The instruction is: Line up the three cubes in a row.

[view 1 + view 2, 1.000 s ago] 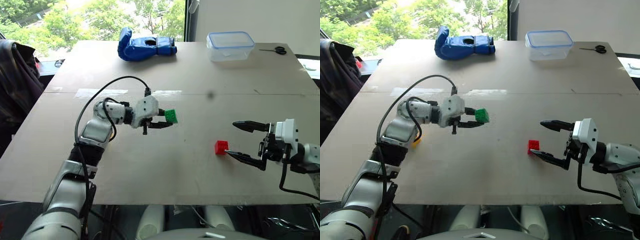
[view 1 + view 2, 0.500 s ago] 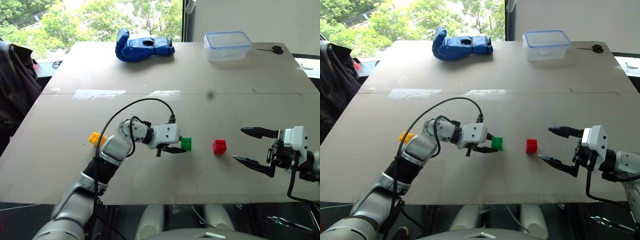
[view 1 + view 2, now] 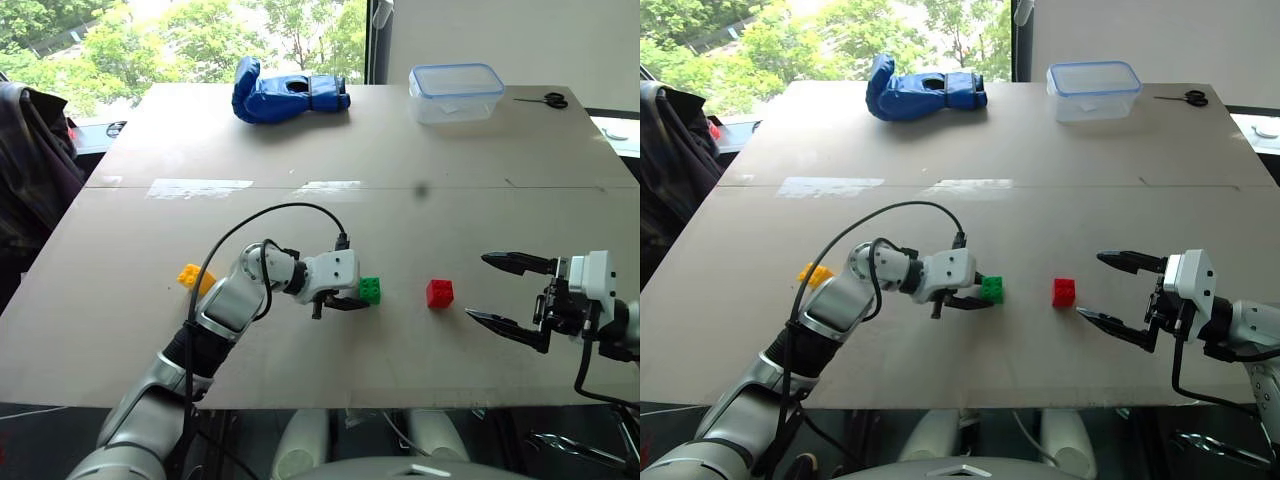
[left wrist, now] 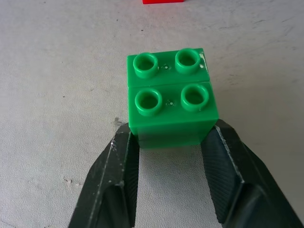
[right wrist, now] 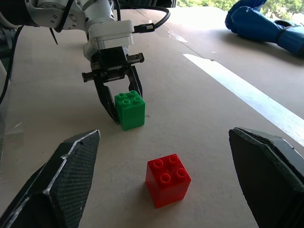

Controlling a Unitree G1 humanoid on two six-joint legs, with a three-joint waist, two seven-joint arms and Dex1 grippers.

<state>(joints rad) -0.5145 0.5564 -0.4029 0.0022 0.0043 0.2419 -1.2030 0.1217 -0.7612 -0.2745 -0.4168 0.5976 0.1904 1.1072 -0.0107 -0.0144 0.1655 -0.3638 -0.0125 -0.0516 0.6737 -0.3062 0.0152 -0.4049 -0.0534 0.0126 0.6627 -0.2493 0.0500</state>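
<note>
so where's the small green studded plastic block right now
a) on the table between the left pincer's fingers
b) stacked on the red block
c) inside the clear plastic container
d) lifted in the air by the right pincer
a: the small green studded plastic block sits studs-up on the table, flanked by the left pincer's two black fingers, with the small red studded plastic block apart on its far side.

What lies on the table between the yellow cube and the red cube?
The green cube stands between the yellow cube and the red cube, with the left pincer around it, as the left eye view shows.
</note>
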